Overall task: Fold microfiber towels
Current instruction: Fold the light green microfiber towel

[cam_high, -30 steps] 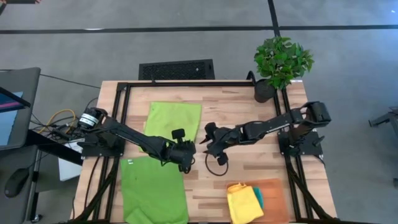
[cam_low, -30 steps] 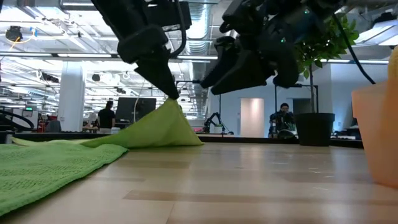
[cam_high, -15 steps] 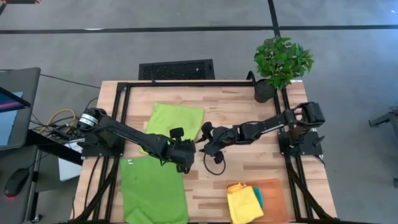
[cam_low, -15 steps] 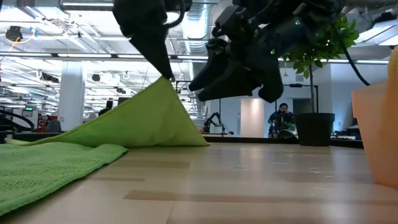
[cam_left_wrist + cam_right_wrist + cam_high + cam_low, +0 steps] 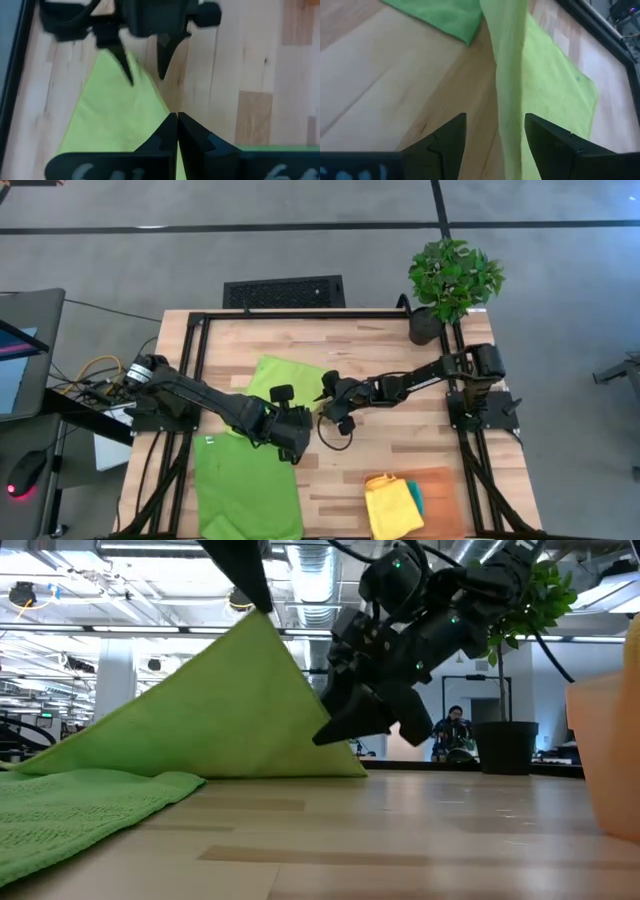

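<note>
The left end effector (image 5: 296, 442) pinches the lime green towel's (image 5: 285, 373) raised corner, hiding it. The right end effector (image 5: 330, 392) stands wide at its 3 o'clock.

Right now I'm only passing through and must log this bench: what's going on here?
The left gripper is shut on a corner of one lime green towel, holding it up like a tent above the wooden table. The right gripper is open beside the raised edge, not gripping it. A second lime green towel lies flat. A yellow towel and a teal towel sit in an orange bin.
</note>
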Controlling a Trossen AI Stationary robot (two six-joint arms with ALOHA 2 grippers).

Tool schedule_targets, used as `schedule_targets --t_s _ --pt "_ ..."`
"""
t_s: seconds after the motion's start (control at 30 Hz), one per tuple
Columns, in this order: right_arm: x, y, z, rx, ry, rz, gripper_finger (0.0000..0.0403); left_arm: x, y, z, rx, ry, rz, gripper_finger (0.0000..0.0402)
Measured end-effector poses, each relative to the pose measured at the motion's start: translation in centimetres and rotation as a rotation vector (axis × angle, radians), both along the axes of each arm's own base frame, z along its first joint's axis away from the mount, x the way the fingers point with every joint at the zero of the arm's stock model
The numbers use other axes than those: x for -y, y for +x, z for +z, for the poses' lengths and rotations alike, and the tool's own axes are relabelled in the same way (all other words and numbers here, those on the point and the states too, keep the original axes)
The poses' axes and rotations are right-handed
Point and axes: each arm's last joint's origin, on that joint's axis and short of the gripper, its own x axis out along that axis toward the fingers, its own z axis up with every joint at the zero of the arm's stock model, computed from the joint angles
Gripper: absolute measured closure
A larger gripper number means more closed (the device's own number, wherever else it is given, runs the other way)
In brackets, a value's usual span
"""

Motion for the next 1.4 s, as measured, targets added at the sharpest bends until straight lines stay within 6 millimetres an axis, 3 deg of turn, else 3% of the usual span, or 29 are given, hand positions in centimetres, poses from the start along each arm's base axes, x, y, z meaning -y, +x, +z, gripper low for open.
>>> schedule_targets --t_s 0.6,1.4 --pt "0.0 -0.7 -0.8 -0.112 0.031 -0.04 0.0177 0.7 -3.6 4.4 -0.115 0.09 0.181 0.0401" --pt "0.6 -1.5 -1.4 -0.196 -0.034 -0.222 0.0189 1.0 -5.2 5.0 -0.147 0.11 0.22 0.0401"
